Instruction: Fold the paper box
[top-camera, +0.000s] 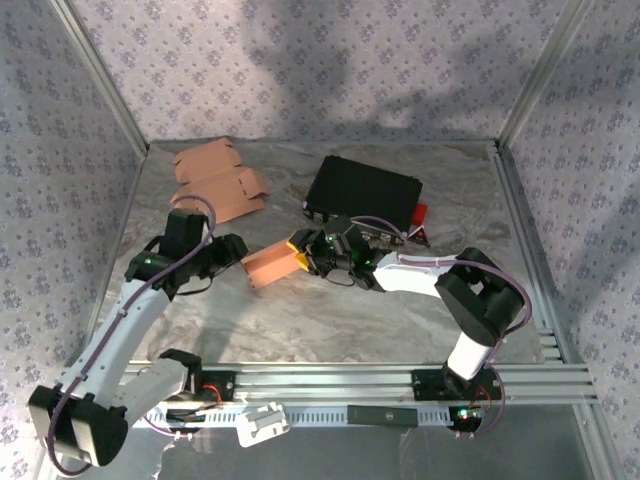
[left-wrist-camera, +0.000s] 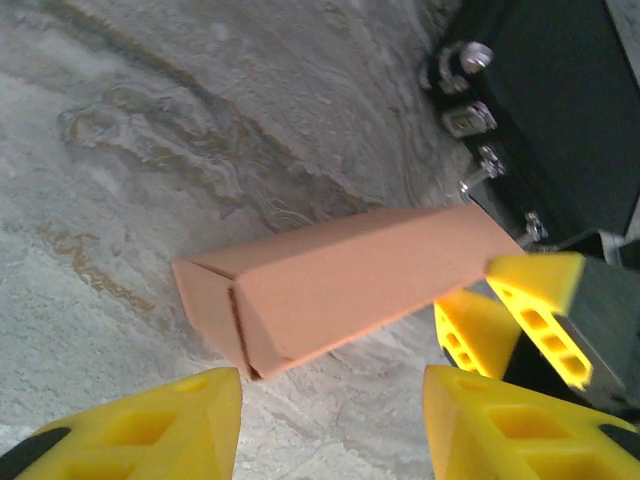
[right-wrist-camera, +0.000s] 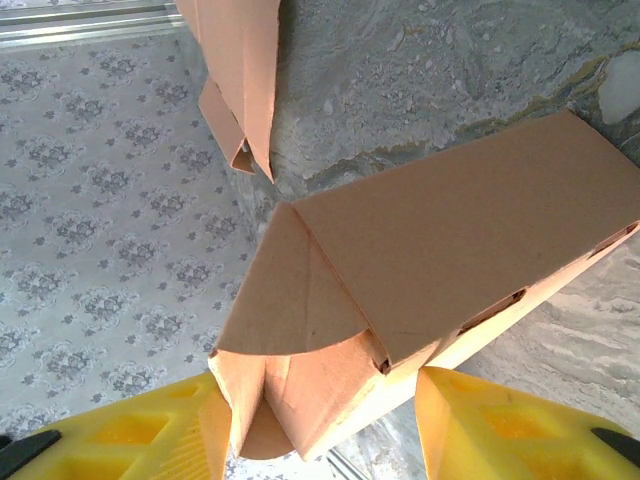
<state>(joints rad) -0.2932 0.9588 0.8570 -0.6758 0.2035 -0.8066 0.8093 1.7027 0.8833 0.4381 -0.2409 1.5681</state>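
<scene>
Tan cardboard, already shaped into a long paper box (top-camera: 272, 266), shows against the marbled table (top-camera: 330, 310) about mid-scene, between the two arms. From here I'd say we're at the close-the-ends step. The body is formed, but at the right-hand end the rounded tuck flap (right-wrist-camera: 300, 300) and the side flaps are standing loose, not pushed in.

The right end effector (right-wrist-camera: 320, 430) is straddling that flappy end, with a yellow finger on each side and right up against the card. I honestly can't tell if it's actually biting down or just bracketing it. The left end effector (left-wrist-camera: 330, 400) has its fingers spread apart with nothing between them. It's pointed at the box's left end, which sits just ahead of it, and it isn't touching.

Next move, my guess: one side has to pin the body steady so it doesn't shift. The other then folds the side flaps in first and pushes the tuck flap into the slot. Thin card, so go gently or it'll crease.

Count:
- 1 formed box
- flat box blanks (top-camera: 215, 180) at the far left: looks like 2 overlapping, hard to separate from above
- 1 black case (top-camera: 365, 190) far middle, with 1 small red bit (top-camera: 421, 212) beside it
- 2 arms
</scene>
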